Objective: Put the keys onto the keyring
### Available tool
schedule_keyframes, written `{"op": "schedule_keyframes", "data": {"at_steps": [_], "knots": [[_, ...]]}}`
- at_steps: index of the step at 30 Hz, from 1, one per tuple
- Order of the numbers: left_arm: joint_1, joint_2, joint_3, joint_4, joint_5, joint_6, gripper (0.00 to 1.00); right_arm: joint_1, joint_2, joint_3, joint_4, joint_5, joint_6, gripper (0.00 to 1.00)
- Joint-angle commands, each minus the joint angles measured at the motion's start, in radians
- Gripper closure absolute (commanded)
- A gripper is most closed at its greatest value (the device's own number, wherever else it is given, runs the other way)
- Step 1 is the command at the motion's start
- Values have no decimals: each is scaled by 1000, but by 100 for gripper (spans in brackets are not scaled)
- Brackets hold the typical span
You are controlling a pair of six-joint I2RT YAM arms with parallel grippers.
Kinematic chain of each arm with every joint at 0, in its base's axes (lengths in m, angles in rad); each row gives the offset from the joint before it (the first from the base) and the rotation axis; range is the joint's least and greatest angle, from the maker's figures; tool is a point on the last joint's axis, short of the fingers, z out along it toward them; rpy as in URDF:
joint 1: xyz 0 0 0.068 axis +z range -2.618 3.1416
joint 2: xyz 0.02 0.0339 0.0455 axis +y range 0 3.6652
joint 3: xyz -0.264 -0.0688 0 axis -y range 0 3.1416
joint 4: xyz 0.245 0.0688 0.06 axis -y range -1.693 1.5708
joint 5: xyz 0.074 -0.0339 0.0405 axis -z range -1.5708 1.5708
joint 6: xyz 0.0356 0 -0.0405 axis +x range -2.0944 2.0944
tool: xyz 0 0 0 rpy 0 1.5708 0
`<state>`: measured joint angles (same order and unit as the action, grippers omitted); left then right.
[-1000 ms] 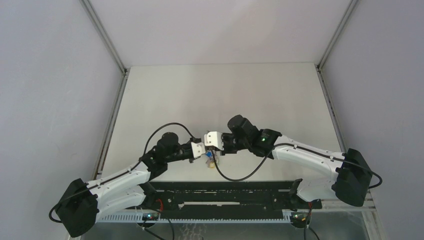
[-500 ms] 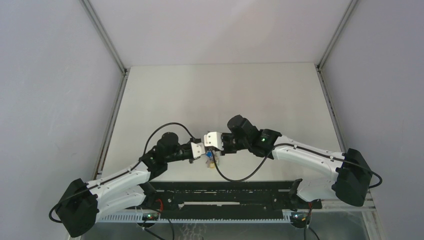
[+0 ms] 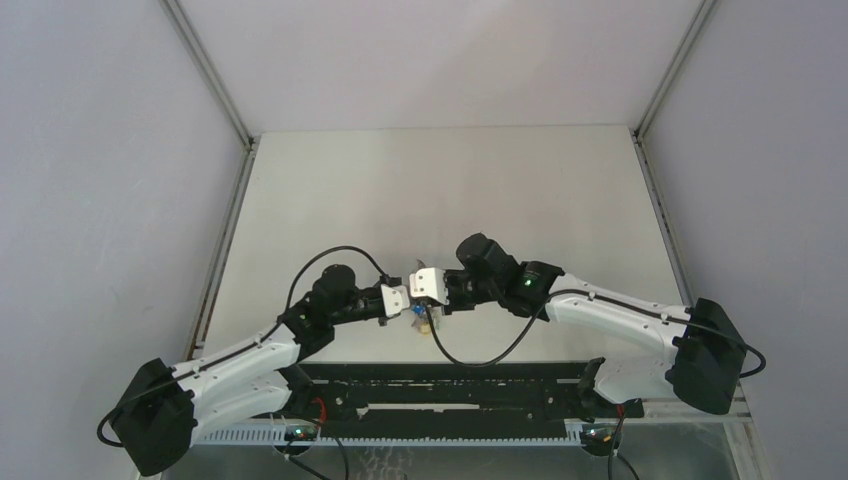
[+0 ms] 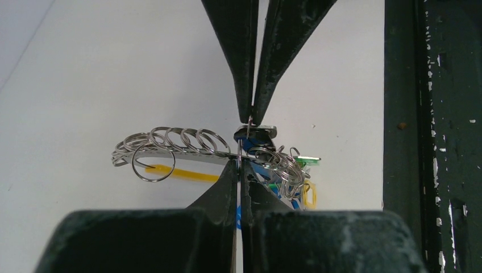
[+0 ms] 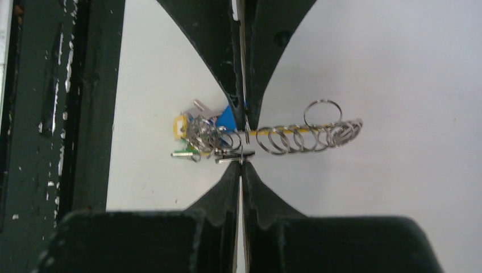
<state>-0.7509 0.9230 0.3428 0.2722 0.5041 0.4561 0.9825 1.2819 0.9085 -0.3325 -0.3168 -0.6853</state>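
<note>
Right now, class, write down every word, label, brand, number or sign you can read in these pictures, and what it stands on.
None: no text can be read in any view.
Keyring, its blue tag and yellow tag: no print shows.
Small key: too small to show any stamp.
Black rail: only scratches.
Right arm: a green light, no lettering.

Inspection finding: no legible text, label, brand, number or sign in any view. The tags [image 5: 226,120] on the keyring [image 5: 295,137], just beyond my right fingertips [image 5: 230,185], show no readable marking.
</note>
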Motion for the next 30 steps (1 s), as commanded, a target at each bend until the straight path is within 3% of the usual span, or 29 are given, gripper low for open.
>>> {"op": "schedule_keyframes", "data": {"at_steps": [1,30], "knots": [[-5,-27,55,91,14,7,100,8,-27,-13,28,-9,-10,100],[-5,-23,58,87,25,7,100,30,-55,-52,116,71,0,100]]}}
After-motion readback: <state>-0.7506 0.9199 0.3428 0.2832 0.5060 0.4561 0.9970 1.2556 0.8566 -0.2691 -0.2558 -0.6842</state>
